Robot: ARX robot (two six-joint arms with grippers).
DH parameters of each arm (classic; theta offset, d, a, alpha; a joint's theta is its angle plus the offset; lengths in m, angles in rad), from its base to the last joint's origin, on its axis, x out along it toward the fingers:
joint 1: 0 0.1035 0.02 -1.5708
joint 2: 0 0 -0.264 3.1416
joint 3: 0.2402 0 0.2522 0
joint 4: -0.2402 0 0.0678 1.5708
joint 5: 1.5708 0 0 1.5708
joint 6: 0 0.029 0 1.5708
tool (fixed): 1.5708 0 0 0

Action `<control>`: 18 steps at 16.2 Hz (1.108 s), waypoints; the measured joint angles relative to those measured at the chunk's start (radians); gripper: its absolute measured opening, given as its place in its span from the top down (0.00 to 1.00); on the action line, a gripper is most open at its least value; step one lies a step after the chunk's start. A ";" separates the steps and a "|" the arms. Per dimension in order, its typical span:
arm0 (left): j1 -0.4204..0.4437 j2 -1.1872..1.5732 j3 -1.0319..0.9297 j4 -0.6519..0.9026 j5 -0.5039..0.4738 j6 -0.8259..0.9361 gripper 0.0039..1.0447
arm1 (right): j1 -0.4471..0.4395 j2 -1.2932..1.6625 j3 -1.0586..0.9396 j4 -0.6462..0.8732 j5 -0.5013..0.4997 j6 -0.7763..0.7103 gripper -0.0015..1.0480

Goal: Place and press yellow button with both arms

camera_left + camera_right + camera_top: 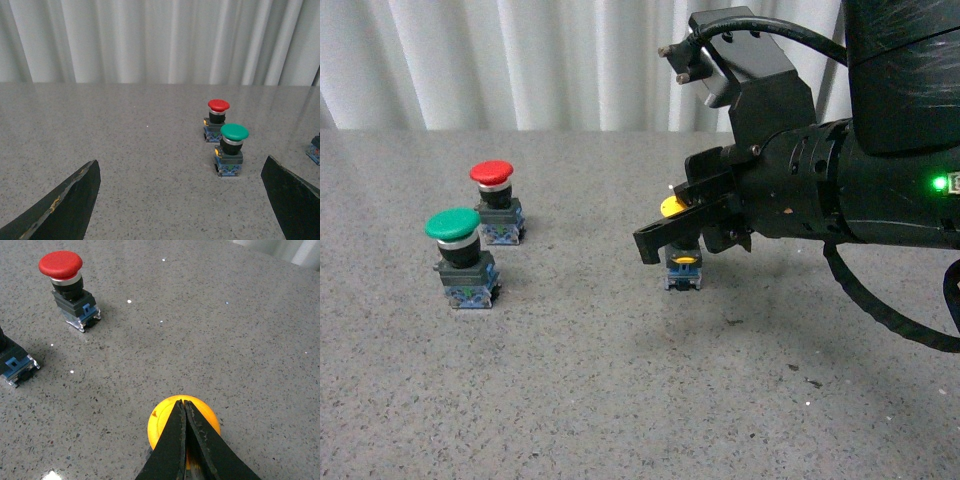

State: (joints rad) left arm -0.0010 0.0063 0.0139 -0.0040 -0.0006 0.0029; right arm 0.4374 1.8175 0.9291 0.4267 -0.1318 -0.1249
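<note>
Grey speckled tabletop, white curtain behind. Pretty sure we're at the press step.

Big black right arm reaches in, and the right claw is pinched fully together with nothing between its fingers. The left claw is spread wide and holds nothing. The yellow button stands upright on the table right under the right claw's tips. Can't tell if they're touching the cap or just hovering over it. The green button and red button stand close together ahead of the left claw, well clear of the right one. My read: placing is done and pressing is what's on. The next move wants a straight push down, centred on the cap, since an off-centre poke could tip that little switch. The left claw probably ought to come over and steady the base.
</note>
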 joint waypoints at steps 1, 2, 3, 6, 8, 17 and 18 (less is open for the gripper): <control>0.000 0.000 0.000 0.000 0.000 0.000 0.06 | 0.000 0.005 0.001 -0.011 0.002 -0.002 0.98; 0.000 0.000 0.000 0.000 0.000 0.000 0.06 | 0.000 0.007 0.002 -0.013 0.004 -0.003 0.98; 0.000 0.000 0.000 0.000 0.000 0.000 0.06 | 0.000 0.007 0.005 -0.019 0.004 -0.003 0.98; 0.000 0.000 0.000 0.000 0.000 0.000 0.06 | 0.000 0.005 0.003 -0.006 0.003 0.003 0.98; 0.000 0.000 0.000 0.000 0.000 0.000 0.06 | 0.000 -0.003 -0.004 0.026 -0.001 0.032 0.98; 0.000 0.000 0.000 0.000 0.000 0.000 0.06 | -0.028 -0.254 -0.069 0.112 -0.084 0.319 0.98; 0.000 0.000 0.000 0.000 0.000 0.000 0.06 | -0.041 -0.304 -0.097 0.108 -0.095 0.340 0.98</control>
State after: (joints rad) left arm -0.0010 0.0063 0.0139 -0.0040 -0.0002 0.0025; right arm 0.3965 1.5131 0.8326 0.5343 -0.2264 0.2150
